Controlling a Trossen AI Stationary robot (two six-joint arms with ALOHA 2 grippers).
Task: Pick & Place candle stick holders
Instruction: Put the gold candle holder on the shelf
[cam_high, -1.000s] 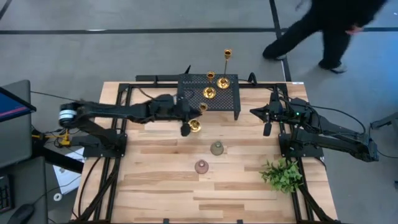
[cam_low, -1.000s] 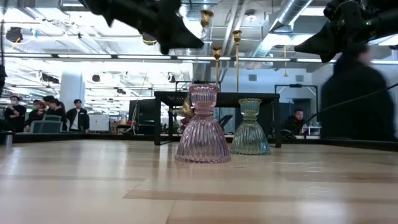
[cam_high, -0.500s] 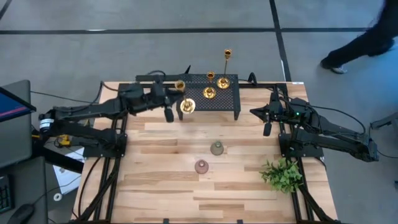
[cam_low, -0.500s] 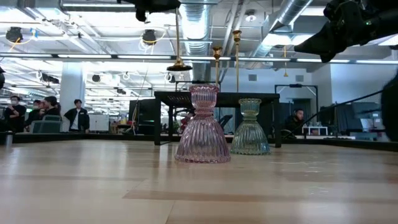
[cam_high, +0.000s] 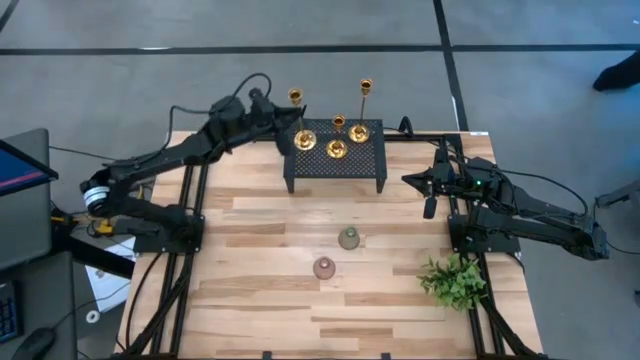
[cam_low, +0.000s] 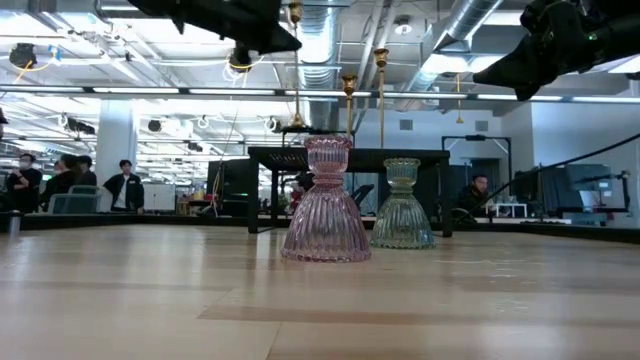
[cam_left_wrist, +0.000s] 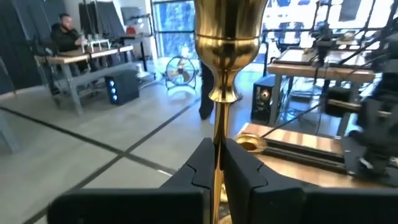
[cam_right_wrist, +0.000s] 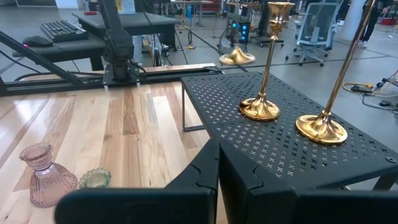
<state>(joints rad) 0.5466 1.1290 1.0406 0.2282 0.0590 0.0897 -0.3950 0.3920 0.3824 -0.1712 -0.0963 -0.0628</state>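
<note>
My left gripper (cam_high: 288, 122) is shut on a gold candlestick (cam_high: 300, 120), upright over the far left corner of the black perforated rack (cam_high: 345, 170). Its round base (cam_low: 295, 127) hangs just above the rack top. Two more gold candlesticks (cam_high: 337, 148) (cam_high: 359, 131) stand by their bases on the rack; they also show in the right wrist view (cam_right_wrist: 261, 107) (cam_right_wrist: 320, 127). A pink holder (cam_high: 324, 267) and a grey-green holder (cam_high: 349, 238) stand on the table's middle. My right gripper (cam_high: 430, 206) hovers shut and empty beside the rack's right end. My left gripper pinches the candlestick's thin stem (cam_left_wrist: 217, 127) between its two fingers, a short way below the cup (cam_left_wrist: 230, 25). The fingers come about level from the table's left side and lie across the stem. The candlestick stands upright, lifted clear of the rack.
A leafy green sprig (cam_high: 455, 280) lies at the table's right near side. People stand far off in the room beyond the table. Bare wood lies left of and in front of the two small holders.
My left gripper has carried the gold candlestick from in front of the rack toward the table's far edge, swinging left and then back to the rack's far left corner. The candlestick now stands upright over the rack. A person beyond the far edge has walked off to the right.
</note>
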